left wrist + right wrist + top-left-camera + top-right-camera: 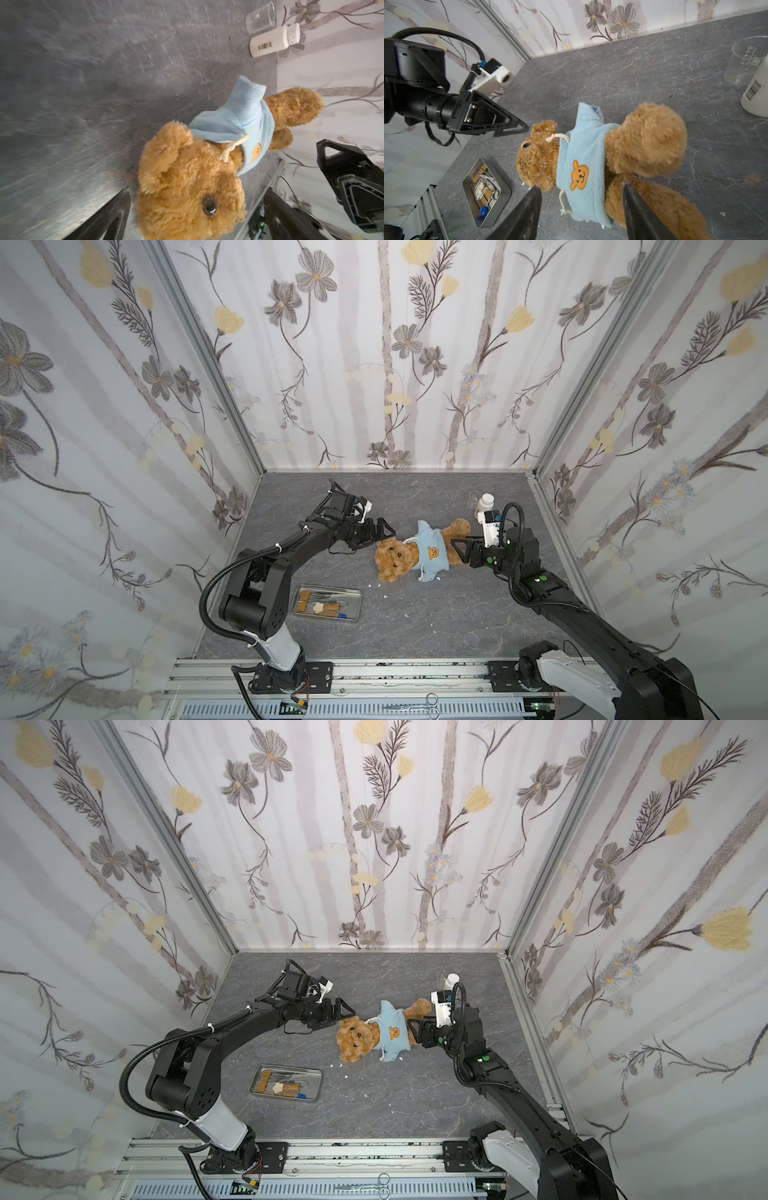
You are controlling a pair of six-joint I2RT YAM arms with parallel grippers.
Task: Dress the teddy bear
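Steel tray (497, 176) escapes left wrist view; left pincer (380, 539) and right pincer (581, 186) gape beside teddy bear (395, 558).

Left arm (291, 547) and right arm (582, 614): matte black, white base links (278, 647), ribbed cable hoses (203, 599), green lights (540, 578); left gripper (197, 191) and right gripper (581, 187) have black triangular fingers (637, 212)

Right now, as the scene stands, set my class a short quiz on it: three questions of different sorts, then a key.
1. True or false: the light blue shirt already covers the teddy bear's torso.
2. The left gripper beside the bear's head is: A open, B shut on the bear's ear, C shut on the shirt.
3. Name the container of small tools lying near the left arm's base.
Key: 1 true; 2 A; 3 the metal tray.
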